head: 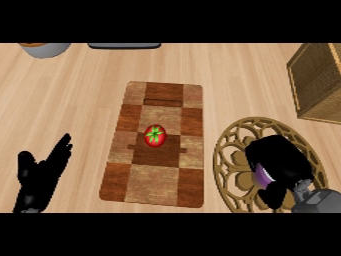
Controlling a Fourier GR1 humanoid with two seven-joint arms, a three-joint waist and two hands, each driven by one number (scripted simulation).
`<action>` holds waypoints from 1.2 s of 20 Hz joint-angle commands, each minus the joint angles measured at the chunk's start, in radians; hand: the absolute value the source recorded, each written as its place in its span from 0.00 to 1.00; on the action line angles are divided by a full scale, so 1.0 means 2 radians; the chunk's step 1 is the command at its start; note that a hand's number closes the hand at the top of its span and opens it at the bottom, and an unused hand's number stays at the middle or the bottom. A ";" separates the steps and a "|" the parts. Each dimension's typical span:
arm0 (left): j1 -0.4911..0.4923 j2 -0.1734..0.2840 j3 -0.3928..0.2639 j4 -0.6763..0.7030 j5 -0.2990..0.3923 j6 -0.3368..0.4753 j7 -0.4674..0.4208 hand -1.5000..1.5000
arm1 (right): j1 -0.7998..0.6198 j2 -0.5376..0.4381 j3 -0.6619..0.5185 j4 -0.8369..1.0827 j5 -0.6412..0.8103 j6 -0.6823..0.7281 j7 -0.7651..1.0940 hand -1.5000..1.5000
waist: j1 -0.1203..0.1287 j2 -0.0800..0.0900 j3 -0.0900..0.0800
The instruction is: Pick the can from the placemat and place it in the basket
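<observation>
Nearest the lower edge, right side: grey right forearm enters at the corner, angled up and to the left. Right hand (276,162) sits over the round, openwork gold placemat (236,145), fingers curled round a purple can (265,176). Only a sliver of the can shows under the black fingers; the rest is hidden by the hand. Whether the can rests on the placemat or is lifted clear of it cannot be told from this angle.

Lower left: left hand (40,175) over bare counter, fingers straight and pointing up and slightly right, thumb apart to the left. It holds nothing and touches nothing visible.

Centre: a long checkered brown mat (140,185) lies lengthwise on the wooden counter (69,100), just left of the round placemat. A red tomato (154,135) with a green star-shaped top sits near the middle of the mat, well apart from both hands.

Further back, right edge: a woven wicker basket (317,95), partly cut off by the frame, beyond the placemat and apart from it.

Far edge: a grey round vessel with an orange rim (46,48) at the left, and a dark flat object (124,45) beside it; both cropped, identity unclear.
</observation>
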 commanded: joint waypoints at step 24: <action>0.027 -0.008 -0.005 -0.001 -0.006 -0.001 0.039 0.50 | -0.191 0.136 -0.288 -0.200 -0.121 -0.136 0.301 1.00 | -0.005 0.004 -0.002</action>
